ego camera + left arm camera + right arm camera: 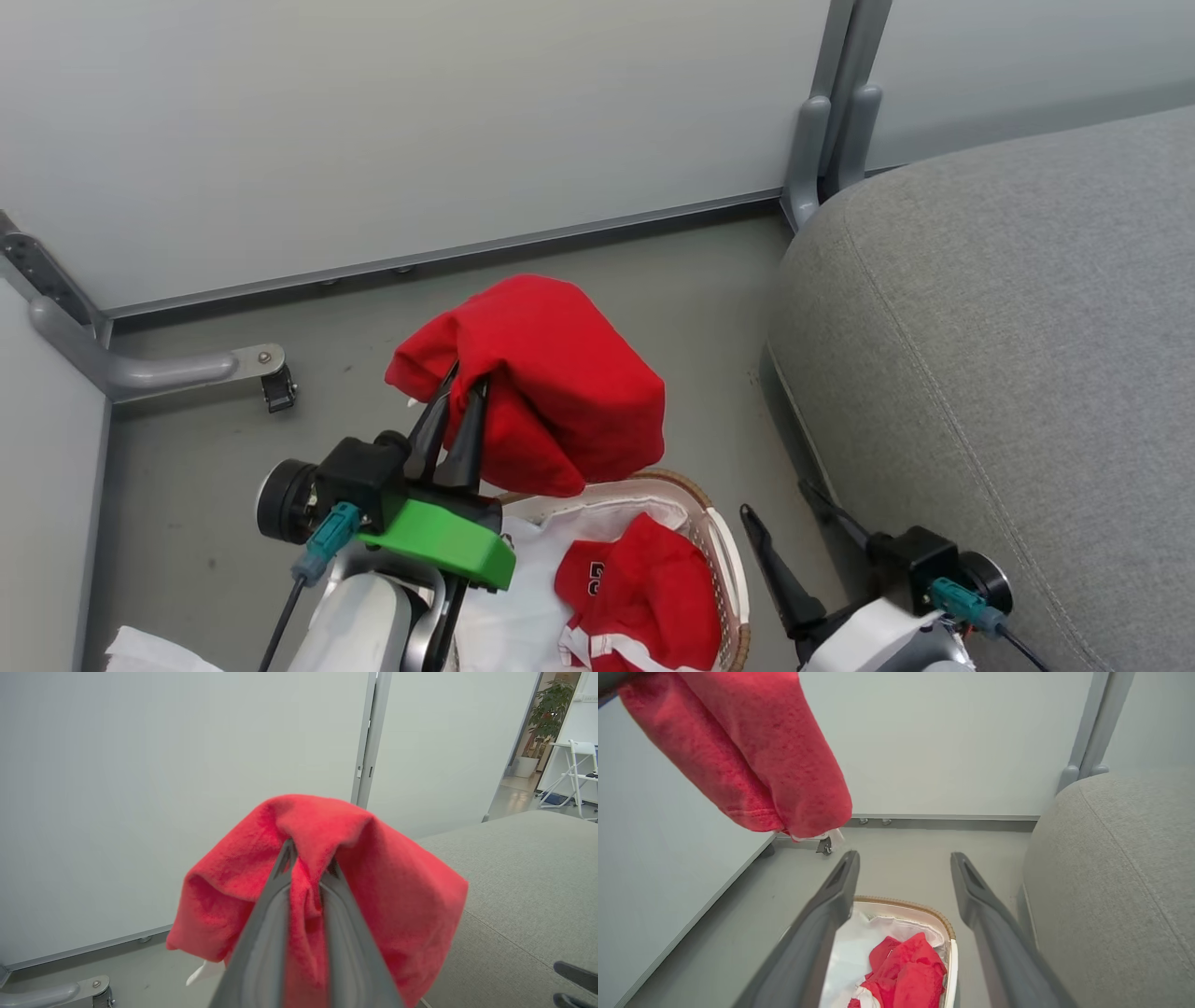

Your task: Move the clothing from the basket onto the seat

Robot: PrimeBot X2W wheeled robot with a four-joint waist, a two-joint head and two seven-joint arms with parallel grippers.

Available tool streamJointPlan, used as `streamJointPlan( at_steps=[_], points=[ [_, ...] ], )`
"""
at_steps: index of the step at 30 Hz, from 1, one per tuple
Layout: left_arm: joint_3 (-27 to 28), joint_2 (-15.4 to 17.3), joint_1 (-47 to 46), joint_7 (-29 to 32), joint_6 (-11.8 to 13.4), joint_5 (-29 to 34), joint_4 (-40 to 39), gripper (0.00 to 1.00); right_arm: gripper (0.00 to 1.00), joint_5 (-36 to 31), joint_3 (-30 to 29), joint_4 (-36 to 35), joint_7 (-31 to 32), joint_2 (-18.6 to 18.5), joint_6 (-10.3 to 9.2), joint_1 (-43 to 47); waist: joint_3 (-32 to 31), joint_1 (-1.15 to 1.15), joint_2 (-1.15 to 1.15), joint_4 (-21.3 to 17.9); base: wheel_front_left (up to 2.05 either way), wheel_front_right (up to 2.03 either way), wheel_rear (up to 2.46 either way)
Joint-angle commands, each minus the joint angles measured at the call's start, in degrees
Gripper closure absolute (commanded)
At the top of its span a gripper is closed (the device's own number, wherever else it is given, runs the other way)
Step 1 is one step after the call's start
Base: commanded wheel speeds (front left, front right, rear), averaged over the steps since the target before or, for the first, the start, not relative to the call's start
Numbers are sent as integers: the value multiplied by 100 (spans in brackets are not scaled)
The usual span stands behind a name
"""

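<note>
Two pale panels (420, 121) edge the grey floor (709, 308) beside the seat (1008, 355). Left gripper (469, 378) clamps red clothing (560, 373); right gripper (776, 498) gapes.

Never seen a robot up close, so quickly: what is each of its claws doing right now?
Left gripper: closed on the plain red garment, up clear of the basket.
Right gripper: open, holding nothing.

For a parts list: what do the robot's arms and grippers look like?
The left gripper and right gripper each have two long dark fingers on a black wrist block, with a teal plug and black cable. Forearms are white. The left wrist bears a green cover.
</note>
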Motion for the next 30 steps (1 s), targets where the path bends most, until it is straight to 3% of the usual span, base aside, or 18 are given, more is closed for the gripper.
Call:
streamJointPlan(
  at_steps=[1, 8, 18, 19, 20, 26, 27, 28, 29, 30],
  points=[
    [-20, 13, 60, -19, -15, -43, -33, 100, 0, -53, 145, 16, -25, -73, -4, -177, 14, 1, 0, 39, 0, 0, 0],
    [-292, 12, -60, -19, -17, -115, -19, 100, 0, -372, 1076, 250, -25, -288, -4, -1181, 101, 1, 0, 144, 0, 0, 0],
    [-1124, 11, -213, -19, 11, -389, -57, 100, 0, -399, 1956, 1228, -24, 31, -5, -2275, 115, 1, 0, 679, 0, 0, 0],
    [-1202, 14, -216, -19, 12, -425, -63, 100, 65, -331, 1949, 1320, -25, 92, -5, -2302, 110, 1, 0, 736, 0, 0, 0],
    [-1256, 13, -217, -19, 14, -446, -68, 100, 100, -309, 1933, 1367, -25, 118, -5, -2334, 107, 1, 0, 783, 0, 0, 0],
    [-1361, 12, -134, -18, 43, -482, 21, 100, 100, -192, 1692, 1273, -25, 216, -5, -2161, 66, 1, 0, 859, 0, 0, 0],
    [-1334, 13, -117, -13, 58, -465, 28, 68, 100, -186, 1640, 1258, -25, 216, -5, -2119, 61, 1, 0, 828, 0, 0, 0],
    [-1306, 13, -87, -12, 75, -452, 54, 20, 100, -181, 1570, 1226, -25, 212, -5, -2075, 57, 1, 0, 777, 0, 0, 0],
    [-1274, 12, -71, -12, 93, -431, 72, 0, 100, -179, 1519, 1204, -25, 209, -5, -2044, 53, 1, 0, 721, 0, 0, 0],
    [-1232, 12, -63, -12, 101, -419, 71, 0, 100, -170, 1437, 1170, -25, 202, -5, -1985, 50, 1, 0, 646, 0, 0, 0]
  ],
)
